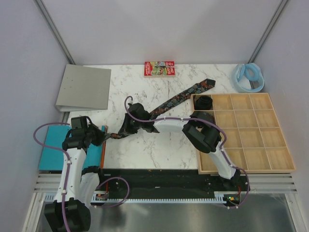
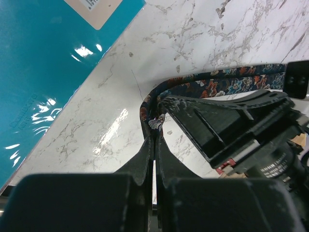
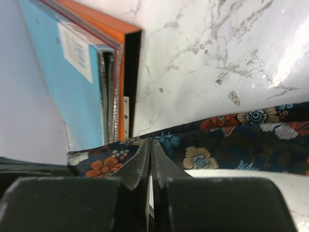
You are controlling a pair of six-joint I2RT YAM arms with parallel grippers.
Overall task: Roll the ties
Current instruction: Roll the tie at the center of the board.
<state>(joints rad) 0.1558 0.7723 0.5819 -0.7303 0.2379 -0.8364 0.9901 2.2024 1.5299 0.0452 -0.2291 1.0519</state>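
A dark floral tie point(image 1: 178, 99) lies as a long strip slanting from the tray's far left corner down to the left. My left gripper point(image 1: 110, 135) is shut on its narrow end, seen in the left wrist view point(image 2: 155, 133), where the tie point(image 2: 217, 82) curves away to the right. My right gripper point(image 1: 124, 128) is shut on the tie's edge just beside the left one; in the right wrist view point(image 3: 150, 145) the tie point(image 3: 231, 145) runs across behind the fingertips. A rolled tie coil point(image 1: 204, 102) sits in the tray's far left compartment.
A wooden compartment tray point(image 1: 251, 140) lies at the right. A grey binder point(image 1: 84, 87) lies far left, and a teal book point(image 1: 53, 147) with an orange one point(image 1: 102, 147) near left. A red box point(image 1: 159, 68) and a pale blue ring point(image 1: 249, 77) lie at the far edge.
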